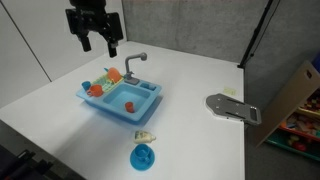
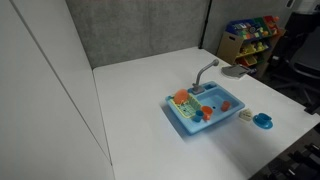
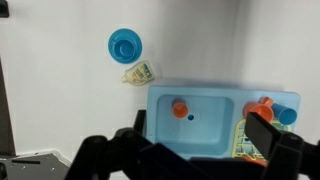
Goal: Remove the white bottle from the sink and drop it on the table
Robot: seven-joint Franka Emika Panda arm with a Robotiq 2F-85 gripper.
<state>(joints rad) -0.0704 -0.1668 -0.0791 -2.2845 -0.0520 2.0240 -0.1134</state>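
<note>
One white bottle (image 1: 145, 135) lies on the table (image 1: 200, 65) just outside the sink (image 1: 112, 108), beside a blue dish (image 1: 143, 157), while the gripper (image 1: 99, 46) hangs high above, fingers spread and empty, so the drop looks done and only a retreat seems left.

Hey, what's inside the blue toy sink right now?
One small orange item sits in the sink; the dish rack there holds an orange plate, and an orange mug and a blue cup stand beside the rack. The white bottle lies outside on the table beside the blue dish. In the wrist view the gripper covers the basin's near edge.
</note>
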